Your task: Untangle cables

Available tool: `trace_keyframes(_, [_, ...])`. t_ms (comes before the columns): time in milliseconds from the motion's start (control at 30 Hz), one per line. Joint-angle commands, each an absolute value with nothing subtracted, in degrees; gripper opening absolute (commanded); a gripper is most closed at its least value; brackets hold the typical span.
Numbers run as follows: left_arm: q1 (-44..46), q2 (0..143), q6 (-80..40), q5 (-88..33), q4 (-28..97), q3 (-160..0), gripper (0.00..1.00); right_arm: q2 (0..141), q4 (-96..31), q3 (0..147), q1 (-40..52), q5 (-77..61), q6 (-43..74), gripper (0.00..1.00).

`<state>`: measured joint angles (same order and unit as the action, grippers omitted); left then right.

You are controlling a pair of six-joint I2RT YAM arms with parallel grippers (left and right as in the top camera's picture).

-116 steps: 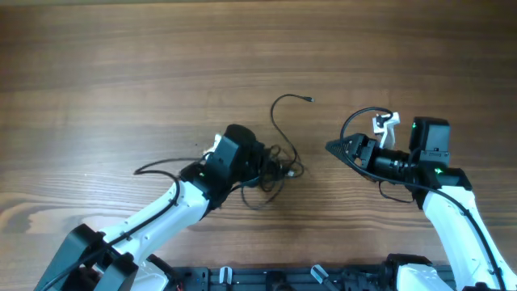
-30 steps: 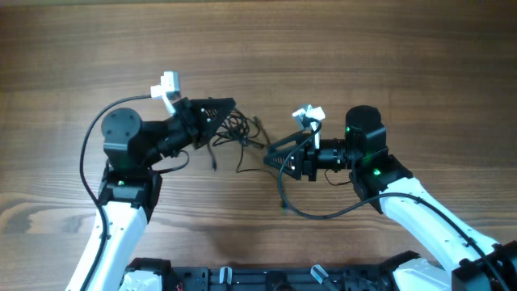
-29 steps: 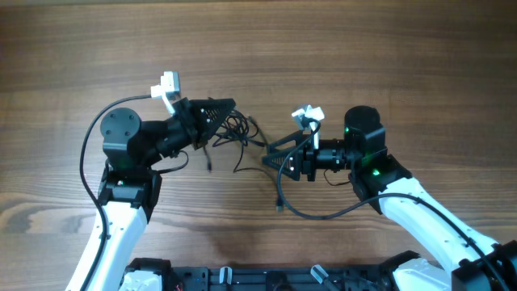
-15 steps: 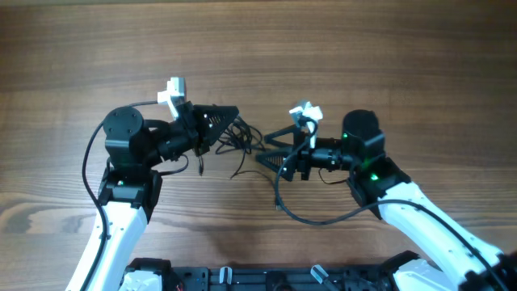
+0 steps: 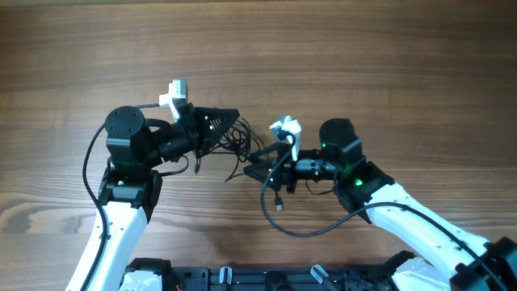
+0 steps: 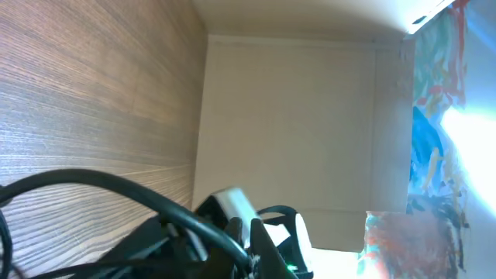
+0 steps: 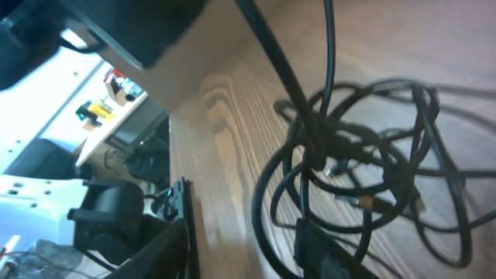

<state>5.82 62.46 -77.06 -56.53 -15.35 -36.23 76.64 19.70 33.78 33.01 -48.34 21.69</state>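
The cables (image 5: 240,144) are a tangled bunch of thin black cords hanging from my left gripper (image 5: 230,120), which is shut on them above the table. In the left wrist view one cord (image 6: 116,186) runs across into the closed fingers (image 6: 248,249). My right gripper (image 5: 249,166) points left, open, with its tips at the tangle's lower right edge. The right wrist view shows the knotted loops (image 7: 364,170) just ahead of the spread fingers (image 7: 240,260), one loop lying against the right finger. A loose plug end (image 5: 279,207) hangs below the right gripper.
The bare wooden tabletop (image 5: 363,56) lies all round. Each arm's own thicker black wire loops beside it, the right one (image 5: 311,229) sagging low towards the table's front edge. A black rail (image 5: 266,279) runs along the front.
The right gripper has moved left, up to the tangle. The left gripper has shifted slightly left, still holding the bunch. Earlier, the tangle lay on the table.
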Motion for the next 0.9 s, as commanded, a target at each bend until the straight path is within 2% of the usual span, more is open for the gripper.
trace_keyframes(0, [6.57,62.04,-76.99,-57.65,-15.55,-36.75,0.04,78.59,19.84,34.28,33.8,-46.48,21.91,0.24])
trace_keyframes(67, [6.92,62.04,-76.99,-57.63,-15.55,-36.75,0.04,78.59,20.05,34.28,33.8,-46.35,22.72,0.2])
trace_keyframes(233, [7.03,62.04,-77.08,-57.6,-15.55,-36.75,0.04,78.61,19.27,34.28,33.8,-46.28,22.65,0.27])
trace_keyframes(700, [9.02,62.04,-82.0,-54.28,-15.55,-36.75,0.04,78.74,18.72,34.28,36.03,-42.0,22.59,0.27])
trace_keyframes(767, [10.9,62.04,-82.85,-51.88,-15.55,-36.75,0.04,79.18,18.26,34.28,37.17,-38.57,22.55,0.23])
trace_keyframes(867, [12.8,62.04,-82.98,-50.26,-15.55,-36.75,0.04,80.01,15.99,34.28,37.23,-31.35,22.59,0.06])
